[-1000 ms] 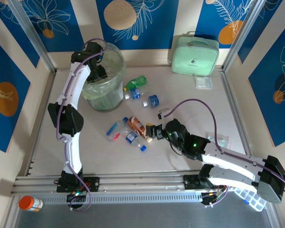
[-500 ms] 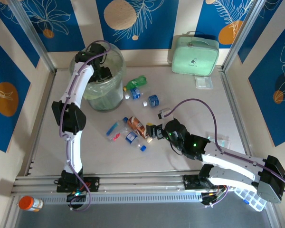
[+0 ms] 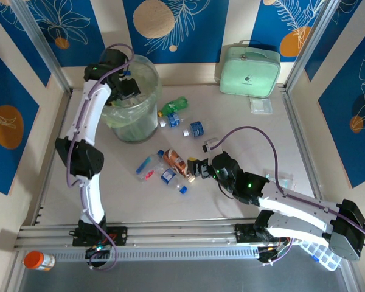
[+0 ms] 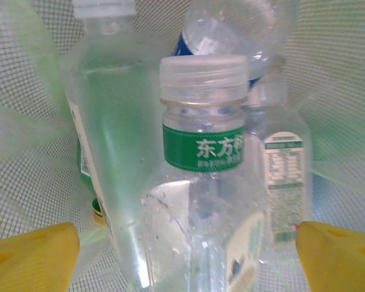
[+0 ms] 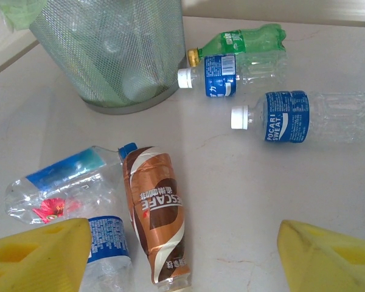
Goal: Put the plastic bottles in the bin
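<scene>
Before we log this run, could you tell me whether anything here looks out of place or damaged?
Two things. The clear bottle with the pale blue label and red mark, beside the brown coffee bottle, looks crushed. An orange pill bottle sits outside the near rail, at the left corner, apart from the rest.
</scene>
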